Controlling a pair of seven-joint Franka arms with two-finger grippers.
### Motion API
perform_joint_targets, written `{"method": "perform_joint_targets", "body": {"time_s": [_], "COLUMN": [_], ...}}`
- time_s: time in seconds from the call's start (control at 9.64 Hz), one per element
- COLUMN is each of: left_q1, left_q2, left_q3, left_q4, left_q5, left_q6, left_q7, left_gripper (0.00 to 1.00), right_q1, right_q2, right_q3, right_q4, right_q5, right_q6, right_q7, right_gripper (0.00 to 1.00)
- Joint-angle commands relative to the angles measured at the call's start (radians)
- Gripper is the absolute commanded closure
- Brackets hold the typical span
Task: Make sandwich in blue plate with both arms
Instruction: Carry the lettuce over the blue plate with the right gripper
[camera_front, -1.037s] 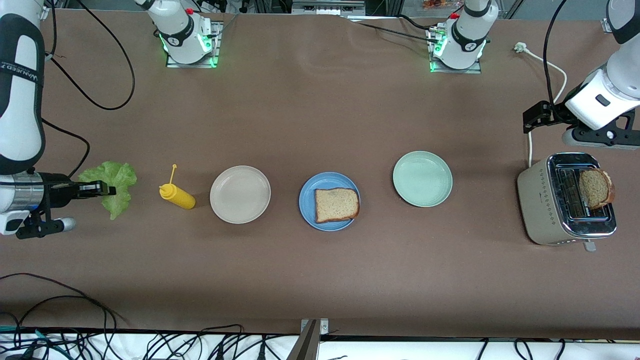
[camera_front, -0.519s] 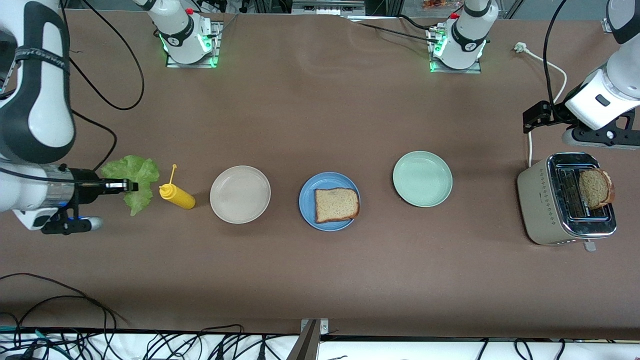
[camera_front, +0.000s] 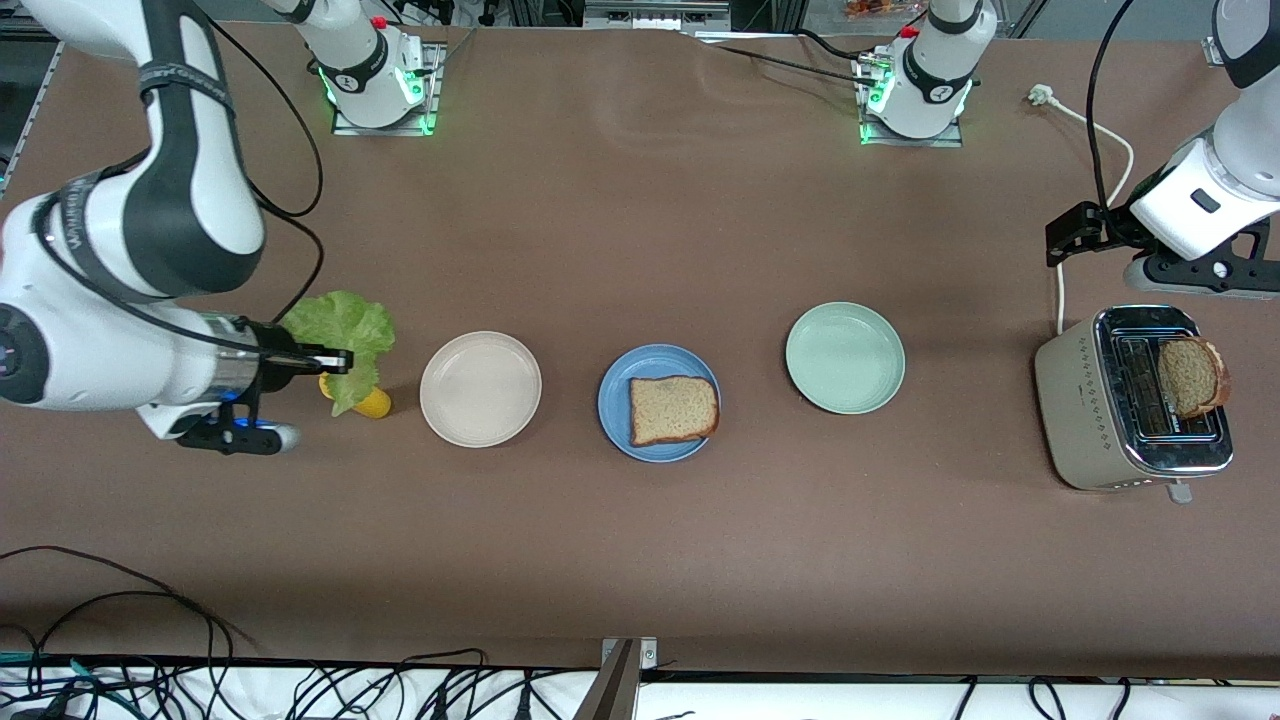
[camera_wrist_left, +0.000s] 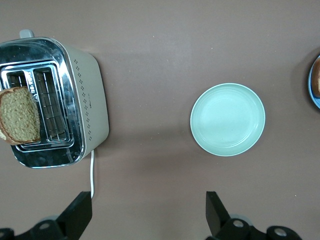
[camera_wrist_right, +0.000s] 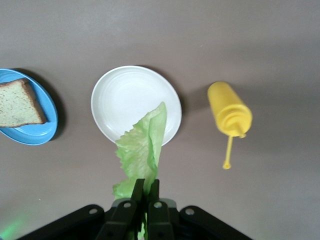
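Blue plate (camera_front: 612, 402) mid-table, between beige plate (camera_front: 480, 388) and pale green plate (camera_front: 845, 357); one bread slice (camera_front: 673, 409) lies on it. Second slice (camera_front: 1190, 376) stands in the toaster (camera_front: 1075, 400). Right gripper (camera_front: 335, 359) pinches the lettuce leaf (camera_front: 345, 325), up in the air over the yellow squeeze bottle (camera_front: 372, 403). Left gripper (camera_wrist_left: 147, 212) waits, fingers wide, beside the toaster.
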Motion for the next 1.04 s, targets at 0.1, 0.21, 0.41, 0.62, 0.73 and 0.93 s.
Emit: {"method": "perform_joint_targets", "body": {"time_s": [0.1,0.21,0.41,0.62,0.73,0.93], "left_q1": [0.012,0.012,0.015,0.015,0.015,0.015], "left_q2": [-0.018,-0.018,-0.018,-0.017,-0.017,-0.015], "left_q3": [-0.007,-0.005,-0.005,-0.005,-0.005,-0.005], "left_q4": [-0.015,-0.015,-0.013,-0.013,-0.012,-0.01], "left_q5": [0.006,0.006,0.006,0.006,0.006,0.006], "left_q6": [0.006,0.006,0.006,0.006,0.006,0.007], "left_q7": [0.029,0.029,0.029,0.029,0.029,0.029], "left_gripper": [0.0,0.0,0.0,0.0,0.0,0.0], "right_q1": [0.115,0.15,0.215,0.276,0.311,0.388], "right_q2": [-0.009,-0.009,-0.009,-0.001,0.003,0.022], "right_q3": [-0.006,-0.005,-0.003,-0.003,-0.003,-0.005], "right_q4": [0.01,0.01,0.01,0.01,0.008,0.008], "right_q5": [-0.003,-0.002,-0.002,-0.002,-0.002,-0.003], "right_q6": [0.021,0.039,0.079,0.133,0.169,0.249], "right_q7": [0.225,0.289,0.403,0.506,0.565,0.708], "right_gripper": [1.0,1.0,1.0,1.0,1.0,1.0]}}
